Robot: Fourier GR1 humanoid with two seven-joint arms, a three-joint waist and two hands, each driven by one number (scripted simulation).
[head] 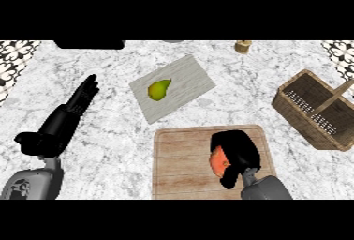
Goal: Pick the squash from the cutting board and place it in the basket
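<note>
A: Where is the squash (216, 161) right now?

B: On the wooden cutting board (181, 164), near edge of the desk (110, 140), toward the board's right half. Only an orange patch of it shows, because the right hand (239, 150) lies over it, fingers curled down around it.

A: So it is grasping the squash?

B: It looks that way; the fingers wrap the far and right sides and the thumb sits at the near side. I judge the grasp is being closed or just made, with the squash not visibly clear of the board.

A: And the left hand (72, 110)?

B: Released, fingers straight, resting at the left, well apart from everything.

A: How should the step go?

B: Lift straight up first, so the squash clears the board. Then carry it right and a little farther away to the wicker basket (298, 112). Mind the basket's handle (335, 96) crossing the opening: come down to one side of it, low inside, before letting go.

A: Anything in the way?

B: The pear (159, 89) on its grey mat (181, 77) lies far left of that path.
</note>
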